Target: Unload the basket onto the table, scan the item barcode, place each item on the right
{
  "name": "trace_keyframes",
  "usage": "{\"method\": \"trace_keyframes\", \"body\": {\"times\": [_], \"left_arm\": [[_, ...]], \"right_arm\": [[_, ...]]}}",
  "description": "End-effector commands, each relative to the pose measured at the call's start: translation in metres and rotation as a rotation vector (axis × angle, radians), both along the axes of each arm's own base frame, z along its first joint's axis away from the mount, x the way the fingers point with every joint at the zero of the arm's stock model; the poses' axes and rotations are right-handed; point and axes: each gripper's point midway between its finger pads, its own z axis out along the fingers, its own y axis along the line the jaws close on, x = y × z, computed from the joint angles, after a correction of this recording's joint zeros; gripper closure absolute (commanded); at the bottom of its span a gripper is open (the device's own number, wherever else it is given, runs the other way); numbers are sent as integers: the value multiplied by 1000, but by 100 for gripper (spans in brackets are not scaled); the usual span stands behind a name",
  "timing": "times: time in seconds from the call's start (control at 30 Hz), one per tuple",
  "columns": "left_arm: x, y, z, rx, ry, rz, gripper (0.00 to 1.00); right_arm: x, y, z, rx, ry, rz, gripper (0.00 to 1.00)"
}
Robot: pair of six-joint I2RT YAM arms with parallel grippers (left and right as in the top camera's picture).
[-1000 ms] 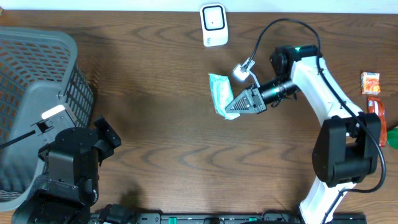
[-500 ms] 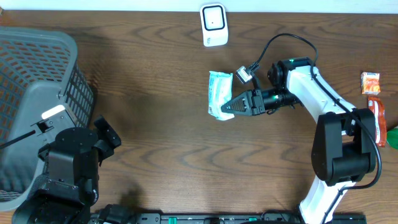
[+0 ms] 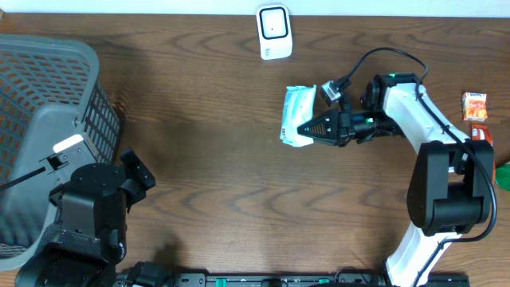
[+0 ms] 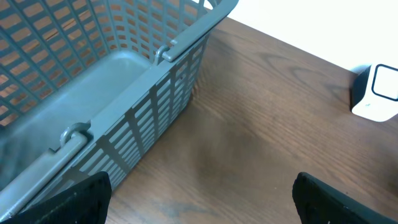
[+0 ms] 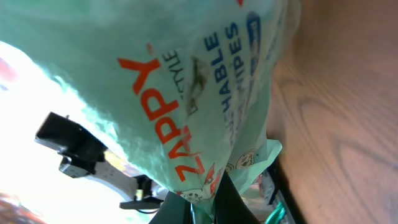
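Note:
A pale green pack of wipes (image 3: 298, 115) hangs above the table in the overhead view, pinched at its lower edge by my right gripper (image 3: 307, 129), which is shut on it. The right wrist view is filled by the same wipes pack (image 5: 186, 87), its orange lettering readable, with my right gripper (image 5: 202, 202) clamped on its seam. A white barcode scanner (image 3: 273, 31) stands at the table's far edge, beyond the pack. My left gripper (image 4: 199, 202) is open over bare wood beside the basket, holding nothing.
A large grey mesh basket (image 3: 44, 119) takes up the left side; its wall (image 4: 155, 118) runs close to my left fingers. Small snack packets (image 3: 475, 106) lie at the right edge. The scanner (image 4: 378, 93) shows at the left wrist view's right edge.
My right arm has carried the wipes pack to the right and slightly up, and the wrist has turned. The left arm has stayed still.

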Motion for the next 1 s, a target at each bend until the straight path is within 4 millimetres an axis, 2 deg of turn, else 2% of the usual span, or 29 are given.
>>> {"method": "trace_keyframes", "body": {"times": [0.0, 0.27, 0.43, 0.5, 0.57, 0.67, 0.7, 0.77, 0.87, 0.97], "left_arm": [[0, 3, 0, 7, -3, 15, 7], [-1, 3, 0, 7, -2, 15, 7], [-1, 3, 0, 7, -2, 15, 7], [-1, 3, 0, 7, -2, 15, 7], [-1, 3, 0, 7, -2, 15, 7], [-1, 3, 0, 7, -2, 15, 7], [-1, 3, 0, 7, -2, 15, 7], [-1, 3, 0, 7, -2, 15, 7], [-1, 3, 0, 7, -2, 15, 7], [0, 3, 0, 7, -3, 15, 7]], "right_arm": [[-1, -8, 1, 0, -27, -14, 99], [-6, -15, -5, -35, -101, 15, 99], [-2, -16, -20, -52, -396, 67, 99], [8, -17, -32, -91, -467, 80, 99], [27, -21, -54, -220, -448, 90, 99], [72, -38, -106, -635, -283, -10, 98], [87, -44, -117, -776, -307, -43, 99], [98, -39, -113, -853, -383, -33, 99], [116, -22, -92, -916, -509, -25, 99], [144, -10, -68, -1044, -661, -73, 99]]}}
